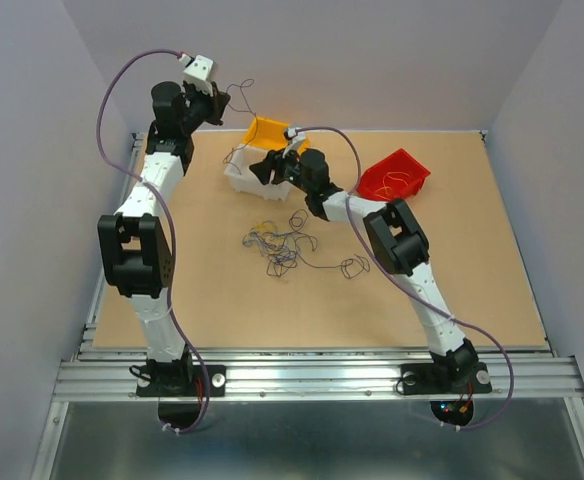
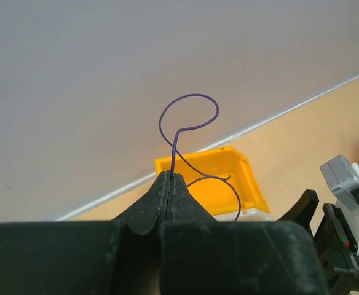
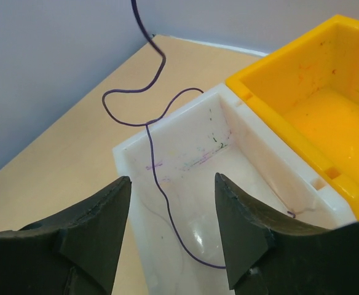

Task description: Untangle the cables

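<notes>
**One purple strand lifted out, the knot mostly intact**

The left tool (image 1: 222, 98) was raised at the back left, jaws fully closed on a single purple wire (image 1: 244, 95), which hung in the air above the bins. The right tool (image 1: 262, 168) stood over the white bin (image 1: 234, 175) with its jaws apart and nothing between them. The rest of the cables lay as a loose tangle (image 1: 284, 245) on the table (image 1: 452, 260), well apart from both tools. What looked like an orange-yellow strand (image 1: 397, 182) sat in the red bin (image 1: 412, 165).

By my judgement the task was early: one strand seemed sorted, one was being delivered, and the tangle remained to be pulled apart wire by wire.

Only the overhead view showed the tangle. The left wrist view showed what it could not: the left tool (image 2: 170, 177) pinched tight on the purple wire (image 2: 192, 94), which curled into a loop above the jaws, with the yellow bin (image 2: 247, 190) behind. The right wrist view showed the strand's lower end: the purple wire (image 3: 147, 126) crossed the rim of the white bin (image 3: 185, 107) and trailed along its floor, passing between the spread fingers (image 3: 115, 215) of the right tool (image 3: 172, 181) without touching either. The yellow bin (image 3: 302, 67) beside it looked empty.
</notes>
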`<action>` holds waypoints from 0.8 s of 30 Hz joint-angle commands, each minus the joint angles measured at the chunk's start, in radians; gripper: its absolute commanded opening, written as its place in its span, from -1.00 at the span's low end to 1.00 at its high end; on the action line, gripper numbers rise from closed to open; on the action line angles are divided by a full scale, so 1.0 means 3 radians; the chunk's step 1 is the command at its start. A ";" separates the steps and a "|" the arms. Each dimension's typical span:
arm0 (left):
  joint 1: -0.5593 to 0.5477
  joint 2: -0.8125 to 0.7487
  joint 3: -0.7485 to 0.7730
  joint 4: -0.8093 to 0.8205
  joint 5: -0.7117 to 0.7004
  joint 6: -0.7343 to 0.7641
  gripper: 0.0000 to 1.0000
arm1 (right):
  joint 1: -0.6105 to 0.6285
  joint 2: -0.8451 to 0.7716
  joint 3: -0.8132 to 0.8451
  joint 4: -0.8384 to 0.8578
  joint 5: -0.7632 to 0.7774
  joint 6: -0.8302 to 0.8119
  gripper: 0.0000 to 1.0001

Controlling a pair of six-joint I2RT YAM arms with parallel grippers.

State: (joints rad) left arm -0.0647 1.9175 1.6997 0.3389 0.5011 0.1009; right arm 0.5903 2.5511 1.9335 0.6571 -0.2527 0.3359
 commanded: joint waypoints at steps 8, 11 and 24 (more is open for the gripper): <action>-0.0015 -0.0460 -0.0245 0.0527 0.0334 -0.0121 -1.00 | -0.0055 -0.0787 -0.0830 0.0494 0.0316 -0.0020 0.24; -0.0035 -0.0506 -0.0225 0.0532 0.0385 -0.0137 -1.00 | -0.0096 -0.0885 -0.1009 0.0662 0.0331 0.0046 0.24; -0.0255 -0.0731 -0.0296 0.0650 0.0610 -0.0250 -1.00 | -0.0280 -0.1447 -0.2006 0.1261 0.0300 0.0261 0.23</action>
State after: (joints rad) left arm -0.1177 1.7882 1.6302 0.4614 0.6590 0.0280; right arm 0.5175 2.2089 1.4139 0.9066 -0.1711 0.3977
